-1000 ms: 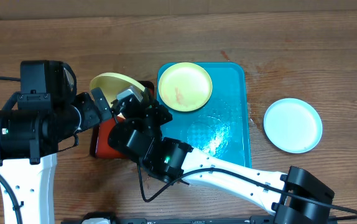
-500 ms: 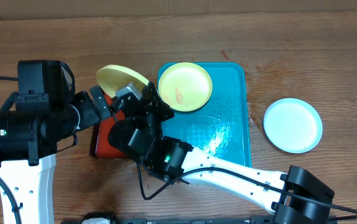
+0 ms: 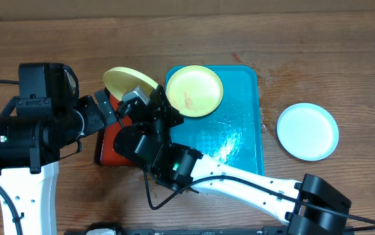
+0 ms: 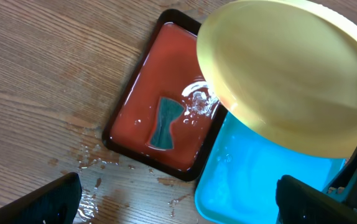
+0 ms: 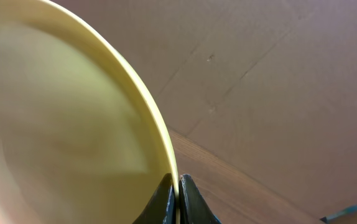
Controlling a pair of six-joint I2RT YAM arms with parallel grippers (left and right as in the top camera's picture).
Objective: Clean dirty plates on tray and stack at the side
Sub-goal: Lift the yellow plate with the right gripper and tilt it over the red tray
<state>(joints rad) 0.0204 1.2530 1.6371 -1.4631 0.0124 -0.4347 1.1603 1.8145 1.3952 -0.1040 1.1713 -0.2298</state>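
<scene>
Yellow-green plate [image 3: 130, 81] hangs tilted over the red tray [image 3: 107, 147] in your overhead view, pinched by the right gripper [image 3: 138, 99], probably so drips fall there. A smeared plate [image 3: 194, 90] waits on the turquoise tray [image 3: 240, 140], and a pale blue plate [image 3: 308, 131] sits aside on the table [image 3: 305, 52]. Only your left wrist view shows water and a teal piece [image 4: 162, 122] in the red tray, with the left gripper [image 4: 185, 198] spread wide, holding nothing. Only your right wrist view shows the jaws clamped on the rim.

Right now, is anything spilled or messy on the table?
Yes. Water drops are splashed on the brown wooden tabletop beside the wet small red plastic tray with a black rim. The round pale yellow plastic plate lying on the big turquoise plastic tray has an orange-red smear.
</scene>
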